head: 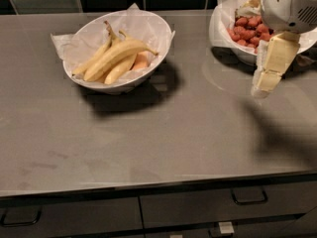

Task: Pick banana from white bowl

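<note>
The banana is the longest, thickest yellow one, lying across the top of the pile in the white bowl at the back left of the grey counter. The bowl is lined with crinkled white paper. Slimmer bananas and a small orange piece lie beside and under it. My gripper, cream coloured, hangs over the counter at the right, far from the white bowl, and holds nothing.
A second white paper-lined bowl with red strawberries stands at the back right, just behind the gripper. A dark tiled wall runs along the back. The counter's front edge has drawers with handles below.
</note>
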Controlling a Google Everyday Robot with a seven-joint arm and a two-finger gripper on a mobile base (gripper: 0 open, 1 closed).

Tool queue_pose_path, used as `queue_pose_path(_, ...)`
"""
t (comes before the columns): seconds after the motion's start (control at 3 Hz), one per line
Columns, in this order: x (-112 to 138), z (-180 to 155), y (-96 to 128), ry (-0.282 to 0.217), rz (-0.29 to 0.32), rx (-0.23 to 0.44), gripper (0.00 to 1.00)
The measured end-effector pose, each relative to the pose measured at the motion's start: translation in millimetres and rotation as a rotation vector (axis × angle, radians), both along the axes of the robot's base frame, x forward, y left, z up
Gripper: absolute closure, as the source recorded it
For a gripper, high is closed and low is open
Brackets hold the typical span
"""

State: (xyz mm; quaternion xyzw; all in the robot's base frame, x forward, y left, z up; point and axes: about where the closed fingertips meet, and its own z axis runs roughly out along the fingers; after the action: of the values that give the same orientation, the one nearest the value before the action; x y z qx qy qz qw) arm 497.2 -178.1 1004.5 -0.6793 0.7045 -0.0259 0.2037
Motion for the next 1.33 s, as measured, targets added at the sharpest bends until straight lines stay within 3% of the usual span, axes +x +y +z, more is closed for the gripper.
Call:
queue_pose_path(0.33, 22, 9, 23, -0.010, 0.133, 0.043, 0.00)
queue_pose_path(0.67, 25, 14, 25, -0.032, 0.135, 0.049, 0.00)
queue_pose_path(1.0, 37, 14, 39, -0.057, 0.196, 0.061, 0.00)
queue_pose_path(1.33, 61, 16, 75, -0.081, 0.381, 0.057, 0.00)
